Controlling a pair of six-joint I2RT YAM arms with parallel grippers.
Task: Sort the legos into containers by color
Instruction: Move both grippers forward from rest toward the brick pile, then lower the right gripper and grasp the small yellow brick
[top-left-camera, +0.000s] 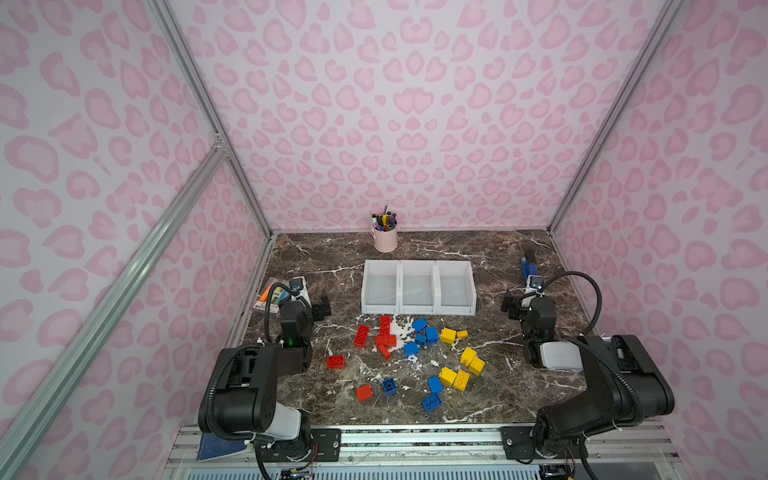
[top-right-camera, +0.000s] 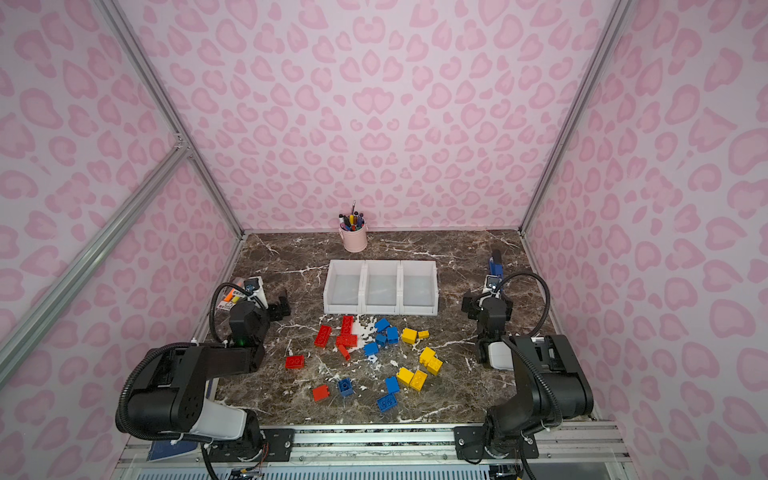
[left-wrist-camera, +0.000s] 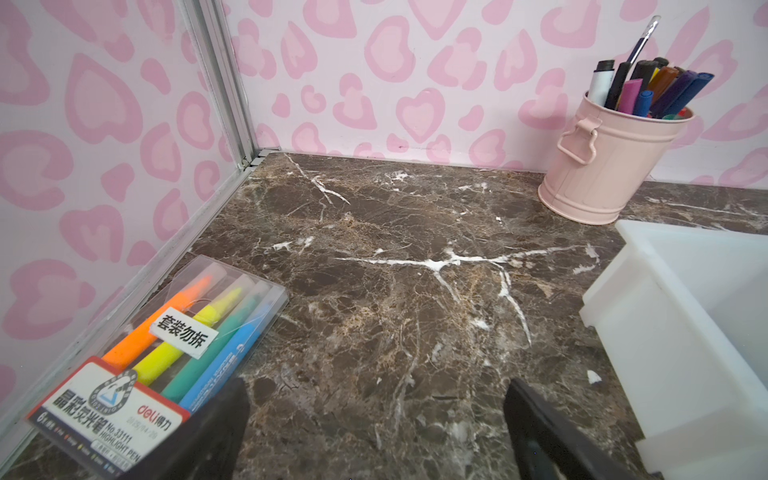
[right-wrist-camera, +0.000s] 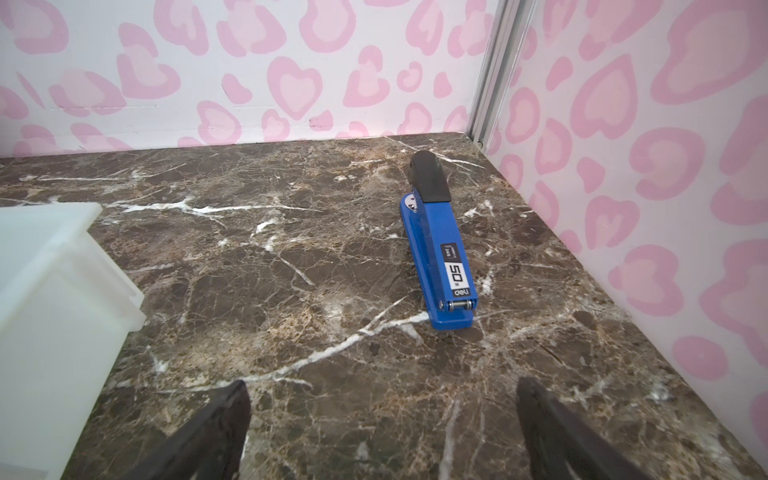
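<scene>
Several legos lie loose on the marble table in front of the containers (top-left-camera: 417, 309), three joined white bins that stand empty. In both top views red legos (top-left-camera: 362, 336) lie to the left, blue legos (top-left-camera: 432, 334) in the middle and front, and yellow legos (top-left-camera: 448, 336) to the right. My left gripper (top-left-camera: 322, 307) (left-wrist-camera: 376, 386) hovers open, left of the bins, over bare marble. Right of the bins, my right gripper (top-left-camera: 509, 306) (right-wrist-camera: 382, 386) is open too, with nothing between its fingers. No legos show in either wrist view, only a bin corner (left-wrist-camera: 685, 332) (right-wrist-camera: 54, 291).
A pink pen cup (top-left-camera: 385, 239) stands behind the bins by the back wall. A pack of highlighters (left-wrist-camera: 166, 345) lies at the left wall beside my left gripper. A blue stapler (right-wrist-camera: 440, 257) lies ahead of my right gripper near the right wall.
</scene>
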